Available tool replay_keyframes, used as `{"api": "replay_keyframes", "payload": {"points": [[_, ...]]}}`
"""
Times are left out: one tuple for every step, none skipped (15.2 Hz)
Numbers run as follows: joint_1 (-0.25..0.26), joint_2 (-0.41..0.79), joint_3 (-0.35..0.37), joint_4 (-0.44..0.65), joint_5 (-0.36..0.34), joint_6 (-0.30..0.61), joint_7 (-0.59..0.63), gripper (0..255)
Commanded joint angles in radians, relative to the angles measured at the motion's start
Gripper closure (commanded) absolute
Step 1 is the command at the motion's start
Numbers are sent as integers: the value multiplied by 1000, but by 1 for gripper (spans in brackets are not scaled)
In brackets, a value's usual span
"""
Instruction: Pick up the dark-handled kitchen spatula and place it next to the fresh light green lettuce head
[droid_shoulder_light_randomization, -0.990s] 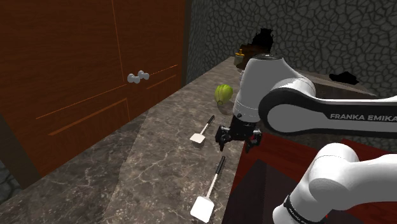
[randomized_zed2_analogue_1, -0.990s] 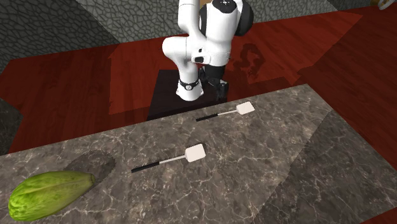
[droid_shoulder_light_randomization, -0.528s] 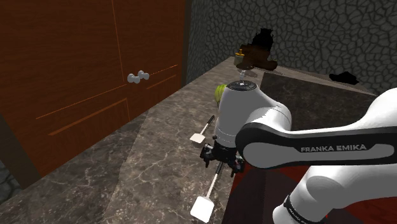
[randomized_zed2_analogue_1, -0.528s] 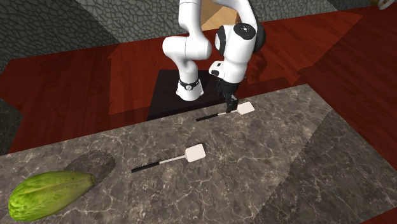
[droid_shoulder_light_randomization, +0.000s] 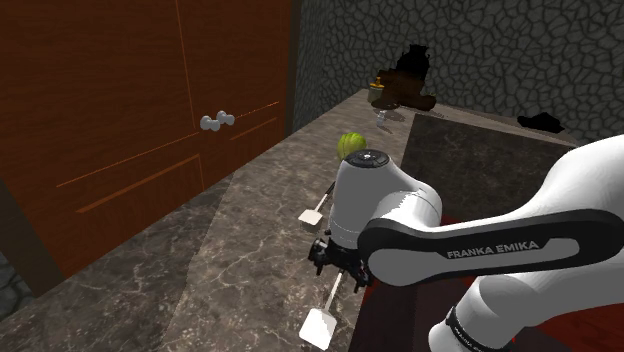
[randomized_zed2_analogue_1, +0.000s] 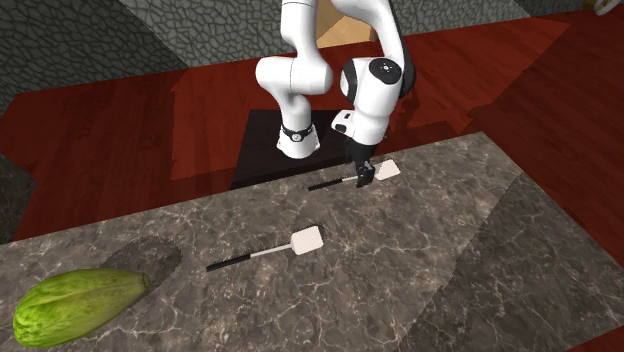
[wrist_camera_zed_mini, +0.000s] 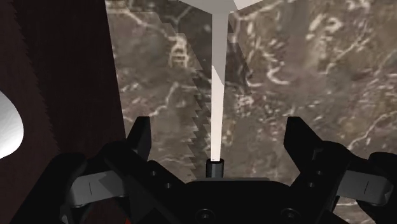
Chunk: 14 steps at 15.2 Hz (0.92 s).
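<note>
Low over the counter (randomized_zed2_analogue_1: 450, 250), jaws apart either side of the spatula (wrist_camera_zed_mini: 216, 95), lettuce (randomized_zed2_analogue_1: 78, 300) well away.

The spatula (randomized_zed2_analogue_1: 330, 183) lies flat on the marbled counter (randomized_zed2_analogue_1: 450, 250), close to the counter's edge and running nearly along it. It has a thin black handle, a pale narrow neck and a flat, squarish white blade. The blade points toward the second exterior view's right and the handle toward its left. In the wrist view the pale neck of the spatula (wrist_camera_zed_mini: 217, 95) runs straight from the dark handle's end and widens into the blade. The lettuce head (randomized_zed2_analogue_1: 78, 300) is light green, long and ribbed. It rests on its side on the same counter, well apart from the spatula, at the second exterior view's lower left.
</note>
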Motion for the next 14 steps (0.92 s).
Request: {"api": "replay_keyframes", "payload": {"points": [[-3, 13, 11, -9, 4, 23, 1, 0], [-3, 13, 11, -8, 4, 23, 1, 0], [-3, 13, 11, -8, 4, 23, 1, 0], [-3, 14, 11, -8, 4, 23, 1, 0], [-3, 14, 11, -8, 4, 23, 1, 0], [-3, 14, 11, -8, 4, 23, 1, 0], [-3, 14, 11, -8, 4, 23, 1, 0], [-3, 14, 11, -8, 4, 23, 1, 0], [-3, 14, 11, -8, 4, 23, 1, 255], [-3, 14, 11, -8, 4, 23, 1, 255], [-3, 14, 11, -8, 4, 23, 1, 255], [-3, 14, 11, -8, 4, 23, 1, 255], [-3, 14, 11, -8, 4, 23, 1, 255], [-3, 14, 11, -8, 4, 23, 1, 255]]}}
